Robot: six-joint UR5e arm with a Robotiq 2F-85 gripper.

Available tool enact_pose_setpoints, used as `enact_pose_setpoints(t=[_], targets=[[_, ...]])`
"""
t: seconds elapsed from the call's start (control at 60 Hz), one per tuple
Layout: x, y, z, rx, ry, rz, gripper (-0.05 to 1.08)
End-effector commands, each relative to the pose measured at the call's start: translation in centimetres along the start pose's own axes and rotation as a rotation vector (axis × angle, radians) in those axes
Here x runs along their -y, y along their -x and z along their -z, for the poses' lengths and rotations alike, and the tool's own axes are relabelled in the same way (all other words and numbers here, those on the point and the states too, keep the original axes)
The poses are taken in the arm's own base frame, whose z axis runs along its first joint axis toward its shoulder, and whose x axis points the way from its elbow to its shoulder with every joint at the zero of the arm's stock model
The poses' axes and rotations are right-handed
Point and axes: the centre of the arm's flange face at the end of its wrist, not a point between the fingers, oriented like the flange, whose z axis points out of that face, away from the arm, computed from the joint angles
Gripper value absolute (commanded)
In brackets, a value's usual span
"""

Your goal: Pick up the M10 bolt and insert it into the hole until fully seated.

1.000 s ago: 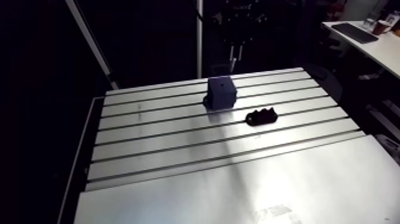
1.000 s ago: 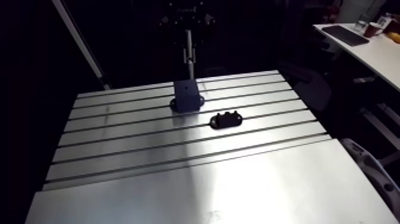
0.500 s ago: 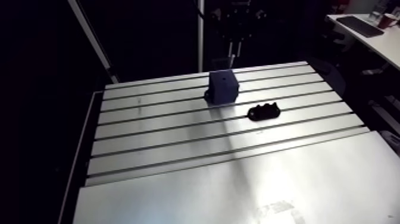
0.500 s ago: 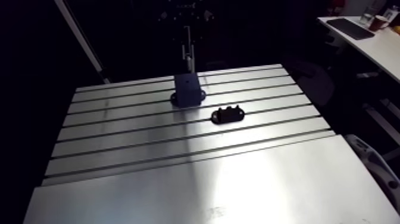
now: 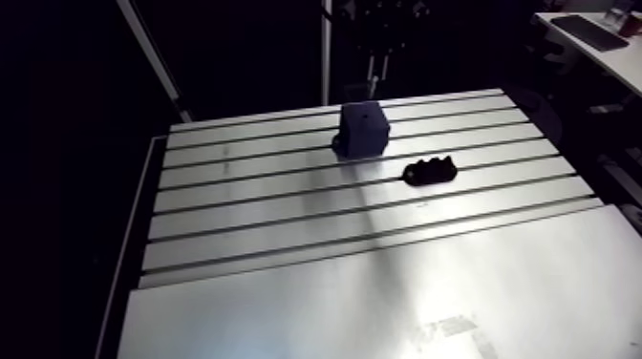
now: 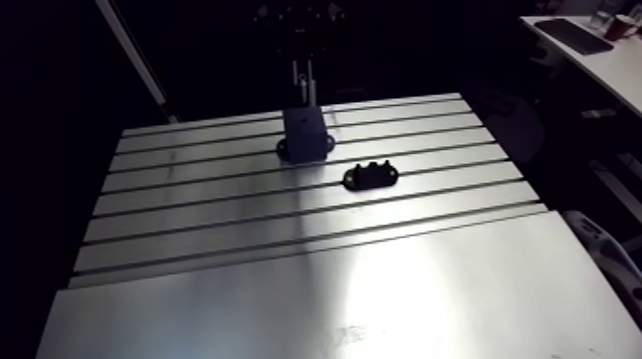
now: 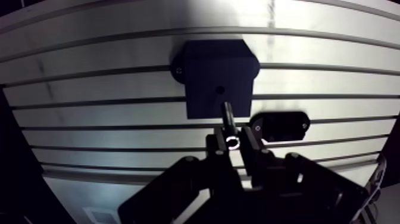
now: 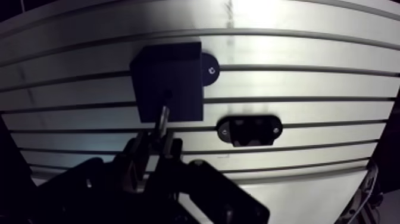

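With my black two-finger gripper (image 7: 233,142) clamped on the slim metal M10 bolt (image 7: 228,117), tip near the small round hole (image 7: 219,90) in the dark-blue block (image 7: 208,62), I fear slight misalignment could jam it.

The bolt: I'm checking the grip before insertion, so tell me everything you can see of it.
The bolt is a slim, grey metal rod, its head end glinting as a bright ring between the fingers of the gripper, which are shut on it. It points away from the gripper toward the dark blue block, its tip near the block's hole but apparently not in it.
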Motion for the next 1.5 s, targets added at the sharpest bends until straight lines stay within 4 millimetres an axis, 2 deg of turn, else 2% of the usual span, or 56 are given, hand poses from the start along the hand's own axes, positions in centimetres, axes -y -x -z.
enact_pose_setpoints(t=[0.017, 1.5], targets=[[0.5, -0.3, -0.2, 0.008, 0.002, 0.007, 1.07], [0.2, -1.6, -2.8, 0.063, 0.004, -0.019, 1.07]])
